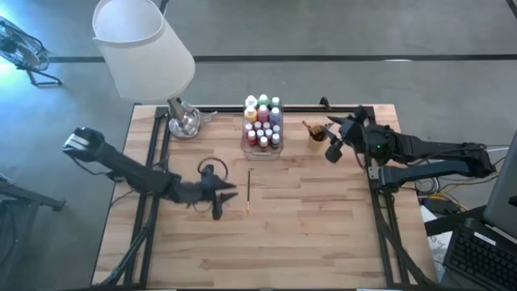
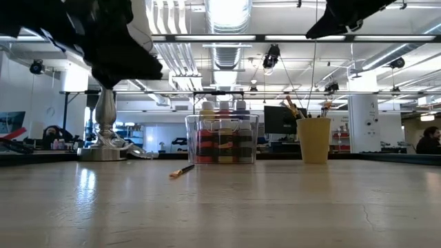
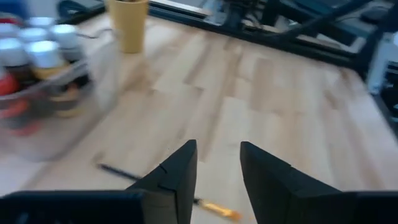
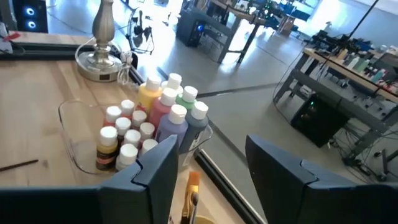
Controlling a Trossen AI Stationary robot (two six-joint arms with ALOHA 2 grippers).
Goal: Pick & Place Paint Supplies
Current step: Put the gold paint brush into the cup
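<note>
A thin paintbrush (image 1: 249, 191) lies flat on the wooden table, its orange end (image 3: 217, 210) toward the near edge; the low view shows this paintbrush (image 2: 182, 170) in front of the box. My left gripper (image 1: 229, 192) hovers open just left of it, above the table, nothing between its fingers (image 3: 180, 171). Several white-capped paint bottles (image 4: 163, 112) stand in a clear plastic box (image 1: 262, 123) at the far middle. My right gripper (image 1: 331, 151) is raised, open and empty, beside the small yellow cup (image 1: 317, 130), which holds brushes.
A table lamp with a white shade (image 1: 144, 47) and a metal base (image 1: 184, 123) stands at the far left corner. Black frame rails (image 1: 155, 162) run along the table's left, right and far edges. Bare wood (image 1: 266, 242) fills the near half.
</note>
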